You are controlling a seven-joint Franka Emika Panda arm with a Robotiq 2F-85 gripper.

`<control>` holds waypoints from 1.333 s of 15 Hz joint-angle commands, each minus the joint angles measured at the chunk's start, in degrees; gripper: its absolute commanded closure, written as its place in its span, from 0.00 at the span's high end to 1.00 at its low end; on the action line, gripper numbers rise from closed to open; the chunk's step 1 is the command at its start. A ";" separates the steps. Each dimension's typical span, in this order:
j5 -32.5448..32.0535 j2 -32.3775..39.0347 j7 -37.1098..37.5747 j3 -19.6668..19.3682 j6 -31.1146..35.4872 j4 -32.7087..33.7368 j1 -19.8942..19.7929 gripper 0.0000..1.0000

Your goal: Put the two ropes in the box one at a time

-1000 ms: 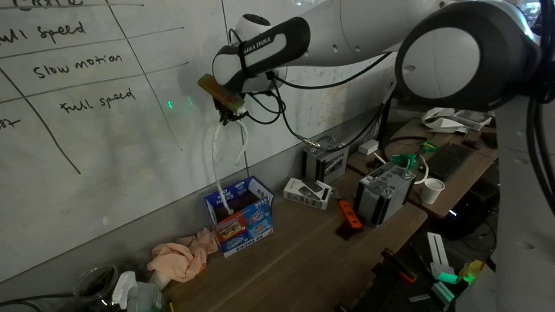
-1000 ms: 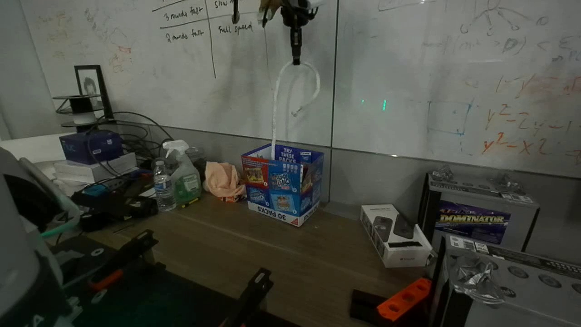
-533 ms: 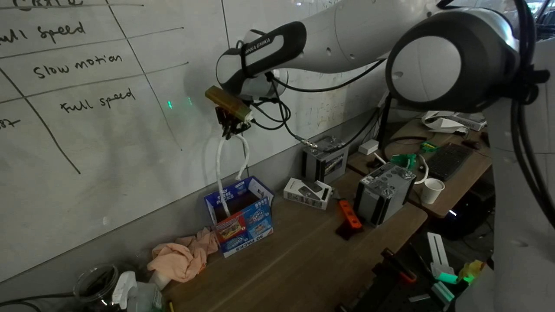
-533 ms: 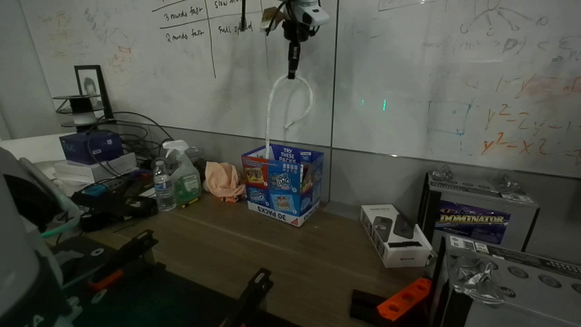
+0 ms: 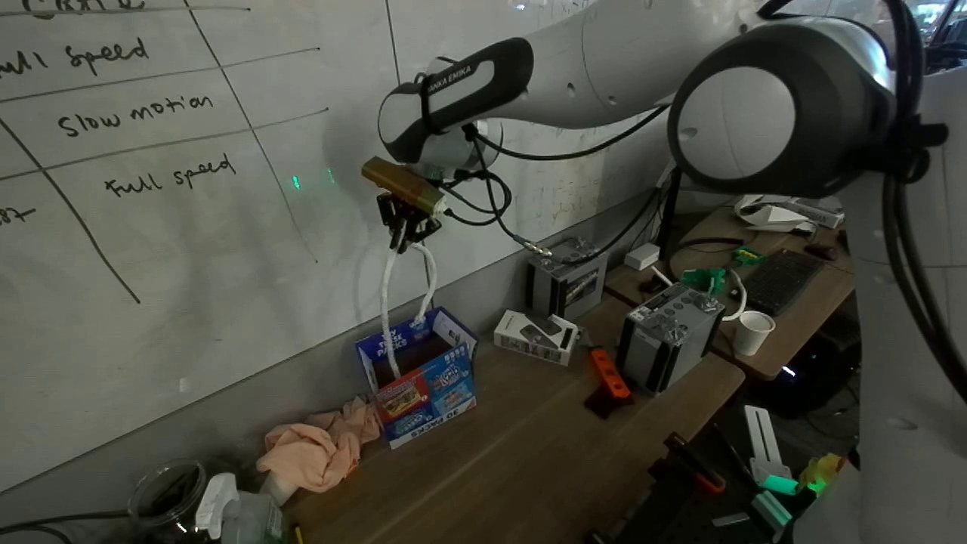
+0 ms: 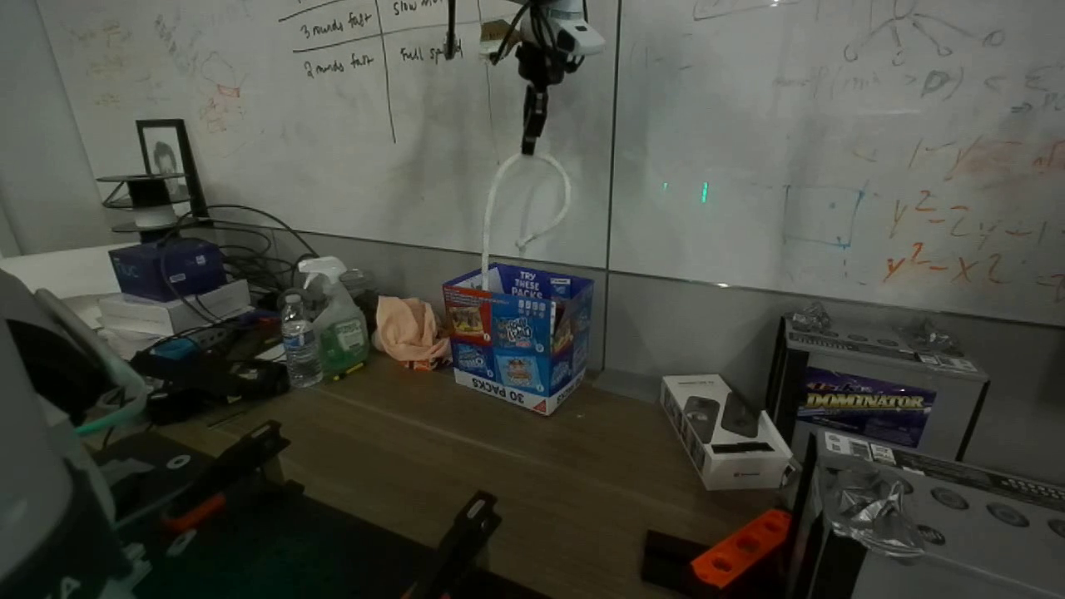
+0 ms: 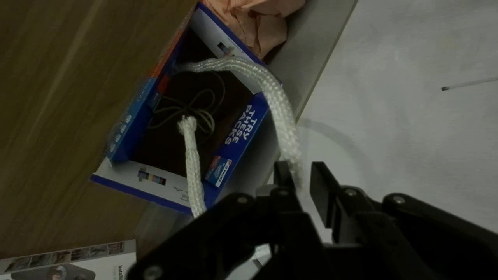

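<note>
In an exterior view, found the claw point(image 6: 528, 150) lower and slightly further left than a second ago, near top centre of the frame. Saw the braided rope point(image 6: 487, 225) still hanging from it, caught between narrow jaws; in the wrist view noticed a slim gap beside the rope, and could not judge the tightness of the grip. In an exterior view, noted the short end of the rope sunk from above the blue box point(image 5: 427, 397) to overlap its far rim, left of centre. Found the box and the pinkish cloth point(image 5: 321, 453) unmoved.

Looked down into the box at centre left of the wrist view and saw a thinner coiled rope point(image 7: 206, 115) lying inside, a sight from that view alone. There also saw the frayed short end over the middle of the opening; could not tell its height above the coiled rope. In both exterior views, traced the long end down into the box, and in the wrist view lost it at the left wall.

In an exterior view, spotted a clear jar point(image 5: 162, 514) with something dark in it at lower left and a white cup point(image 5: 752, 336) at right. In an exterior view, saw a green-filled spray bottle point(image 6: 344, 333) and, only there, a water bottle point(image 6: 301, 343) at left.
</note>
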 commanded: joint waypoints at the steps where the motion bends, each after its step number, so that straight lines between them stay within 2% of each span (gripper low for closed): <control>1: -1.13 0.39 -4.91 -0.56 -5.59 2.40 0.25 0.53; 4: -3.32 -0.19 -9.18 -1.28 -11.08 2.10 0.42 0.75; 6: -5.37 -1.22 -12.73 -1.73 -17.49 1.61 0.20 0.91; 8: -7.16 -3.37 -17.13 -2.37 -23.33 -0.15 -0.15 1.00; 12: -12.33 -9.74 -26.43 -4.27 -34.22 -4.89 0.07 1.00; 13: -14.45 -12.39 -28.64 -4.69 -35.16 -7.79 0.41 1.00; 17: -21.76 -22.88 -33.75 -4.74 -33.20 -20.70 0.54 1.00; 20: -24.04 -29.81 -35.04 -4.28 -29.81 -30.13 -0.10 1.00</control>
